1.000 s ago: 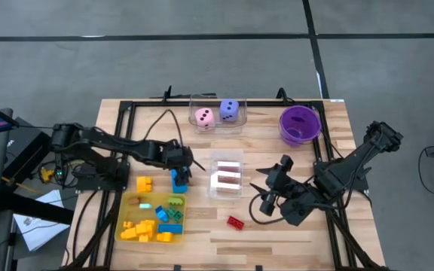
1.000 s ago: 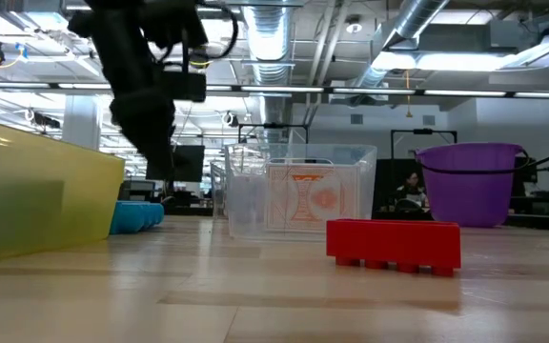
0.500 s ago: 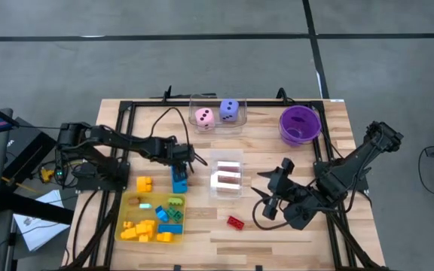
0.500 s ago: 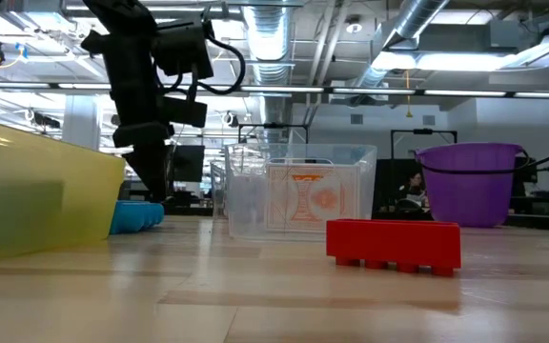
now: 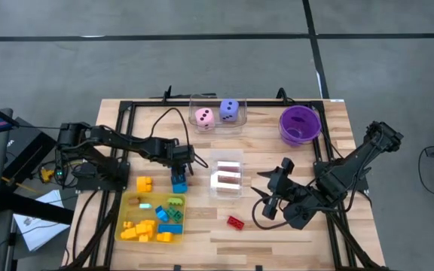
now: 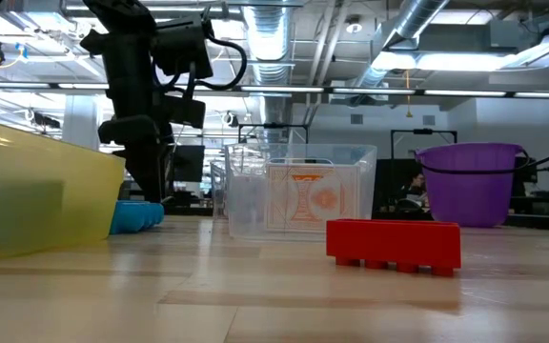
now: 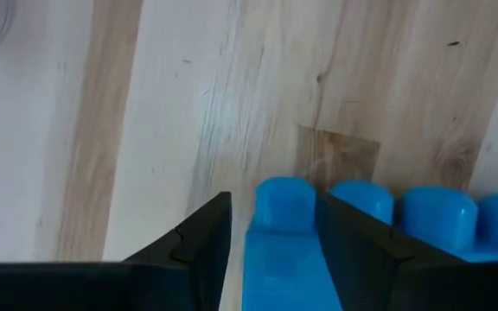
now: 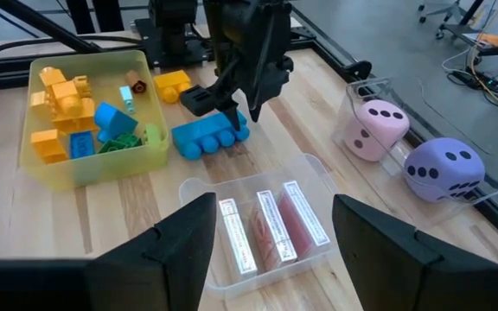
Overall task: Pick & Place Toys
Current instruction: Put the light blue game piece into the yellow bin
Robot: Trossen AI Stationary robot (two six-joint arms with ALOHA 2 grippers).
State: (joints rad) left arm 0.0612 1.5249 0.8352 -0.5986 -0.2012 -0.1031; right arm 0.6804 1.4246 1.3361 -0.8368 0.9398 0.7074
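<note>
My left gripper [image 5: 179, 173] is sitting low over the blue brick [image 5: 178, 182], just beyond the yellow translucent tray [image 5: 129, 202] on the wooden table [image 5: 277, 233]; in the left wrist view my two dark fingers [image 7: 199, 238] are straddling one end of that blue brick [image 7: 353, 246], one on each side, close against it, but I cannot tell if they are actually pinching it; the brick is lying flat on the wood, studs visible; in the low view the left arm is coming down from above beside the blue brick [image 6: 136, 216], which is resting on the table next to the tray wall [image 6: 36, 195].

My right gripper [image 5: 266, 203] is waiting over the right half of the table, fingers [image 8: 175, 246] standing apart and holding nothing; it is facing the clear card box [image 8: 262, 229], with three packs of cards [image 8: 266, 225] standing inside.

A red brick [image 5: 236, 222] is lying alone on the table near the front, close to my right gripper; the low view is showing it large in the foreground [image 6: 394, 245].

A yellow brick [image 5: 144, 184] is sitting outside the tray, just beside the blue one; the tray is holding a mix of yellow, blue and green pieces [image 5: 160, 218].

A pink die [image 5: 203, 117] and a purple die [image 5: 230, 111] are sitting in a clear box [image 5: 217, 124] at the far edge; a purple bowl [image 5: 300, 124] is standing to the far right.
</note>
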